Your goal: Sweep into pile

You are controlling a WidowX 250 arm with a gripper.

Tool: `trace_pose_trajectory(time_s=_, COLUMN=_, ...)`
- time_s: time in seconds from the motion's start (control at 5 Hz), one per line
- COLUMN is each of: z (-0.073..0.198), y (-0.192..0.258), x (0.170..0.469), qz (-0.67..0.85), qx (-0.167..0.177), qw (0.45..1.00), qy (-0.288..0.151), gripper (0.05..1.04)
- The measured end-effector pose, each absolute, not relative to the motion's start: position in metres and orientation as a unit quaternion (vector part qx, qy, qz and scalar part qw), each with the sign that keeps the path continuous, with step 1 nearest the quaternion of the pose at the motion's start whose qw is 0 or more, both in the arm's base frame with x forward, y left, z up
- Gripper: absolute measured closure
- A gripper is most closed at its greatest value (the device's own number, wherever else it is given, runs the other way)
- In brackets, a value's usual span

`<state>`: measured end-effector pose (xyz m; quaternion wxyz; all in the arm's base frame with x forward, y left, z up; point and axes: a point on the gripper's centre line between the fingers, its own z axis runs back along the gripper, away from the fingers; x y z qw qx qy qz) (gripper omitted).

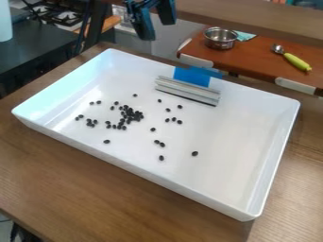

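Black bean-like pieces (129, 113) lie scattered over the floor of the white tray (189, 185); I see their densest cluster left of centre, with loose ones around it and a few nearer me, towards the right. The metal sweeper (187, 90) lies by the tray's far wall, its blue handle (191, 76) at that wall, apart from the cluster. My gripper (158, 31) hangs above and beyond the far rim, its two fingers spread with nothing between them. The tray rests on a brown wooden table (69, 182). Behind, on a reddish-brown counter (255, 59), I have a metal pot (220, 39) beside a teal cloth (245, 36), and a green-handled spoon (295, 61) to their right.
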<state>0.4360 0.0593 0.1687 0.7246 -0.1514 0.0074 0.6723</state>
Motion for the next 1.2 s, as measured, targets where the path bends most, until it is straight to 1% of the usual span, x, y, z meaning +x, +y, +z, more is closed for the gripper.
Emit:
trace_pose_trajectory(time_s=0.2, z=0.146, y=0.06, x=0.438, qz=0.678, qx=-0.137, qw=0.722, qy=0.028, gripper=0.083)
trace_pose_trajectory(time_s=0.4, z=0.135, y=0.056, x=0.445, qz=0.691, qx=-0.114, qw=0.714, qy=0.004, gripper=0.083)
trace_pose_trajectory(time_s=0.6, z=0.121, y=0.044, x=0.454, qz=0.69, qx=-0.102, qw=0.716, qy=-0.009, gripper=0.083)
trace_pose_trajectory(time_s=0.8, z=0.113, y=0.048, x=0.456, qz=0.7, qx=-0.096, qw=0.707, qy=-0.026, gripper=0.083)
trace_pose_trajectory(time_s=1.2, z=0.1, y=0.043, x=0.459, qz=0.7, qx=-0.077, qw=0.708, qy=-0.054, gripper=0.083)
